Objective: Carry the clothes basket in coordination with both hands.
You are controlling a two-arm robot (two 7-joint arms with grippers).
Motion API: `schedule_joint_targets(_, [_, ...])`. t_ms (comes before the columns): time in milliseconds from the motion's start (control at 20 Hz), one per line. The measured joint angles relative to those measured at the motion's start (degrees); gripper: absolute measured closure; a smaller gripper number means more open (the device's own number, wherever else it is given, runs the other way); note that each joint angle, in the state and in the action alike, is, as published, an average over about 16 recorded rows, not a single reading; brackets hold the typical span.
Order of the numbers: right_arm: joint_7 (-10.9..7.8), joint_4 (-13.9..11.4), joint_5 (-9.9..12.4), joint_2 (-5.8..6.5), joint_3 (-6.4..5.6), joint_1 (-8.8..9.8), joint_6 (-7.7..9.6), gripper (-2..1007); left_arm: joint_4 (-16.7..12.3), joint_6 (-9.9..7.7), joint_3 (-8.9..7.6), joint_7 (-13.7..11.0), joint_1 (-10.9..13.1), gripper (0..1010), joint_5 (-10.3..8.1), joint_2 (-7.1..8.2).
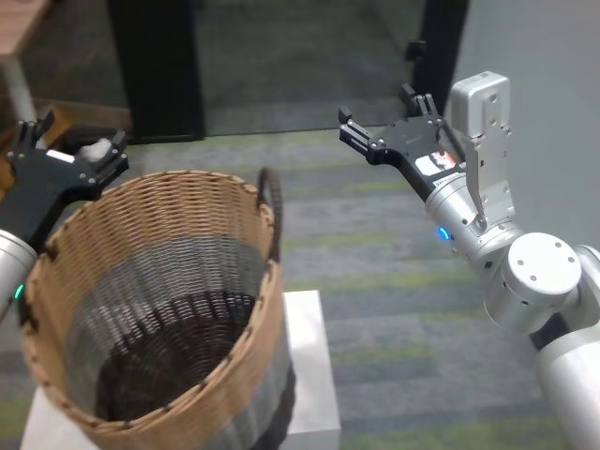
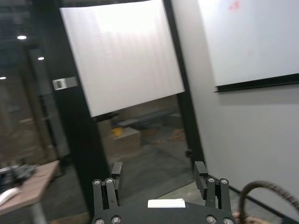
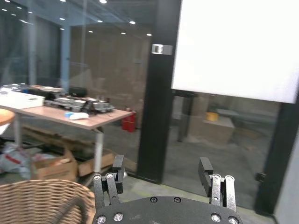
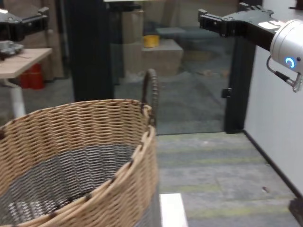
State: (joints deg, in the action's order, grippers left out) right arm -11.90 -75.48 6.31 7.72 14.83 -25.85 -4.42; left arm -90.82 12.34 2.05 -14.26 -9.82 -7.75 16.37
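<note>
The clothes basket (image 1: 159, 281) is a large round wicker basket, tan above and grey below, standing on a white pedestal (image 1: 309, 375). One dark loop handle (image 1: 272, 202) stands up on its right rim; it also shows in the chest view (image 4: 151, 94). My left gripper (image 1: 80, 133) is open and empty, just above and behind the basket's left rim. My right gripper (image 1: 380, 112) is open and empty, raised well to the right of the handle, apart from the basket. The left wrist view shows open fingers (image 2: 114, 175) and a handle (image 2: 266, 200) close by. The right wrist view shows the basket rim (image 3: 42, 200).
A black door post (image 1: 155, 66) and glass wall stand behind the basket. A grey wall (image 1: 544, 56) is close to the right arm. A wooden table (image 4: 19, 56) is at the far left. Striped carpet (image 1: 394, 281) lies to the right of the pedestal.
</note>
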Motion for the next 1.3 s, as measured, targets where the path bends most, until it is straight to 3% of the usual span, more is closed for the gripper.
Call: schedule_joint_targets(1300, [-0.26,0.14,0.18,0.14,0.12,-0.11,-0.13,5,0.20,0.48,0.09,-0.36,-0.11,10,-0.18,0.14])
